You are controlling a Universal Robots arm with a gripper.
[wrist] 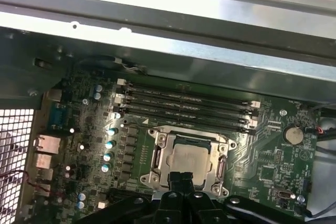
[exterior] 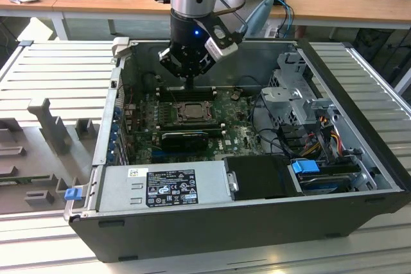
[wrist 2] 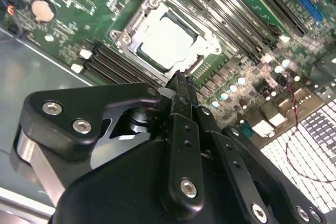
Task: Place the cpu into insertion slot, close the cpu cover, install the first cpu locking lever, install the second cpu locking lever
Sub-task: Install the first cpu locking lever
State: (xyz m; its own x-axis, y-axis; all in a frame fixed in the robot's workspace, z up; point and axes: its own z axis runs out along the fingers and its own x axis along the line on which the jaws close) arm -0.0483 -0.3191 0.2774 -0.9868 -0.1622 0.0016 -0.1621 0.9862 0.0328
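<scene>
The cpu (wrist 2: 168, 40) (wrist: 190, 157), pale silvery-grey, lies flat in the insertion slot (exterior: 191, 112) on the green motherboard. The cpu cover (wrist 2: 131, 24) (wrist: 159, 156), a thin metal frame, lies down around it so the chip shows through the window. The locking levers lie down. My gripper (wrist 2: 181, 80) (wrist: 182, 178) (exterior: 187, 81) hangs just above the socket's edge, on the side nearest the memory slots in the exterior view. Its black fingers are pressed together, shut on nothing.
Long black memory slots (wrist: 184, 106) run beside the socket. A coin battery (wrist: 293, 135) sits on the board. The case wall (wrist: 157, 40) rises close behind. A power supply (exterior: 164, 187), a drive cage (exterior: 295, 94) and loose cables (exterior: 308, 139) crowd the case's front and right.
</scene>
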